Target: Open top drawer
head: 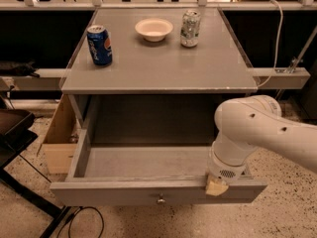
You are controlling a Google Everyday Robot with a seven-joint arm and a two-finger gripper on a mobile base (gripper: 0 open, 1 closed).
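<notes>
The top drawer (124, 192) is a wide grey drawer with a small round metal knob (160, 200) at the centre of its front. It stands pulled far out of the grey cabinet, and its grey inside shows bare. My white arm reaches in from the right. My gripper (216, 186) points down at the right part of the drawer's front top edge, with a tan pad touching the edge. The arm's wrist hides most of the gripper.
The cabinet top (158, 63) holds a blue soda can (99, 44), a white bowl (154, 29) and a silver-green can (189, 29). A wooden panel (58, 138) stands left of the drawer. A dark stand (15, 133) and cables lie on the speckled floor at left.
</notes>
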